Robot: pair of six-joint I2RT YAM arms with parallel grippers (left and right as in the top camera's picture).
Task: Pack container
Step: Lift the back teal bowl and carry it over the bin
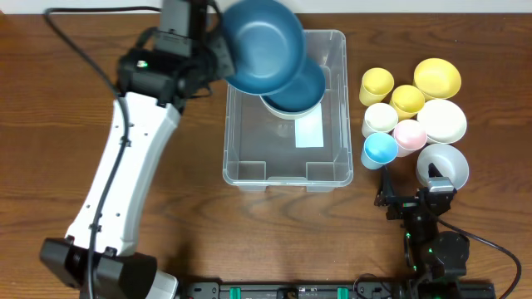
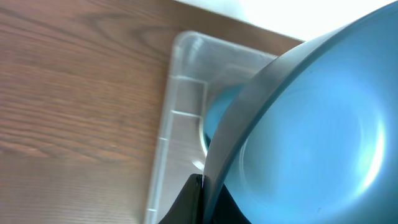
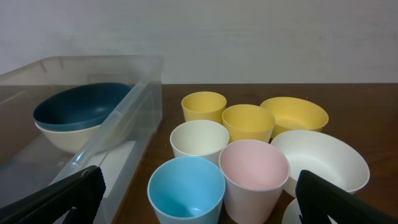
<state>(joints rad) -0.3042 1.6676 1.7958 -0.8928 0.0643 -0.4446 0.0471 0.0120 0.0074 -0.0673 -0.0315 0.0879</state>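
My left end effector (image 1: 218, 56) is clamped on the rim of a big blue bowl (image 1: 262, 46), and it sits at the far left corner of the container (image 1: 245, 141). The bowl hangs tilted over that corner, hollow side up. From overhead it covers part of the far rim. I cannot tell whether it touches anything below.

My right end effector (image 1: 413, 195) has its jaws spread wide and holds nothing. It sits off the container's near right corner, apart from it, with the cups just ahead of it.

The container rests flat on the bench (image 1: 199, 216), mid-bench between the two arms, mouth up. Its long axis runs from the near edge of the bench to the far edge. At the far end of it lies a dark blue bowl (image 3: 81, 104) nested in a cream bowl (image 3: 62, 137), both upright. A white label (image 1: 310, 131) shows on the floor near the middle, and the near half of the floor is bare.

To the right of the container stands a tight cluster, all upright with nothing in them:
- two yellow cups (image 1: 376, 85) (image 1: 407, 100)
- a yellow bowl (image 1: 437, 77)
- a white cup (image 1: 381, 119)
- a pink cup (image 1: 409, 134)
- a light blue cup (image 1: 381, 148)
- two white bowls (image 1: 441, 120) (image 1: 442, 164)

The light blue cup and the white cup stand just beside the container's right wall.
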